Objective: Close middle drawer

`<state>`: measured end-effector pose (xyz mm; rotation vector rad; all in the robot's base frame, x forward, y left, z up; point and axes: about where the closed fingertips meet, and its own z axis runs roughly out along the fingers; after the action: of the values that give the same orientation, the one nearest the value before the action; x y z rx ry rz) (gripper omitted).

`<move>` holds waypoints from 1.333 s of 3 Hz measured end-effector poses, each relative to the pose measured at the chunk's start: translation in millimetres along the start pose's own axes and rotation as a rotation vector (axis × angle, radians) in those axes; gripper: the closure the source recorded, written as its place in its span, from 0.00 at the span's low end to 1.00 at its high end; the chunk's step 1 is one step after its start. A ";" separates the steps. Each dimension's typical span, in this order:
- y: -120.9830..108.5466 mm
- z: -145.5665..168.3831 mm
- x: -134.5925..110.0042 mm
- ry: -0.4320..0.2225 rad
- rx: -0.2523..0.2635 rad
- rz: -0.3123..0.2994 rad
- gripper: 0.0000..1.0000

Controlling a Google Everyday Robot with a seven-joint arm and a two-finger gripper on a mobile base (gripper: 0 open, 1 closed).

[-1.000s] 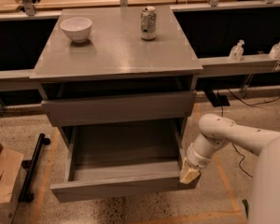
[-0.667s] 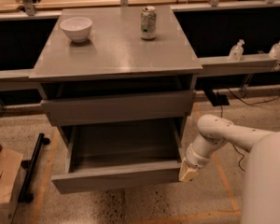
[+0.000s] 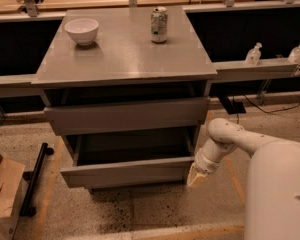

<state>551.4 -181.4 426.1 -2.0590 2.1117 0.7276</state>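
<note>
The middle drawer (image 3: 127, 172) is a grey box drawer with a plain flat front. It stands partly pulled out of the grey cabinet (image 3: 125, 54), and a strip of its dark tray shows behind the front. Above it, another grey drawer front (image 3: 125, 116) sticks out slightly. My gripper (image 3: 197, 176), with tan tips, is at the right end of the middle drawer's front and seems to touch its corner. My white arm (image 3: 225, 139) reaches in from the lower right.
A white bowl (image 3: 82, 31) and a drink can (image 3: 159, 24) stand on the cabinet top. A cardboard box (image 3: 2, 194) and a black bar (image 3: 35, 179) are on the floor at the left. Two small bottles (image 3: 253, 54) stand on the right ledge. My white body (image 3: 280, 194) fills the lower right.
The middle drawer has slid back into the cabinet, so less of its tray shows. My gripper has moved inward with its front's right end.
</note>
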 end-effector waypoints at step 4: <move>-86.0 7.2 -51.8 -0.220 0.135 -0.226 1.00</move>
<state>636.5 -128.5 417.7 -2.0006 1.7289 0.7192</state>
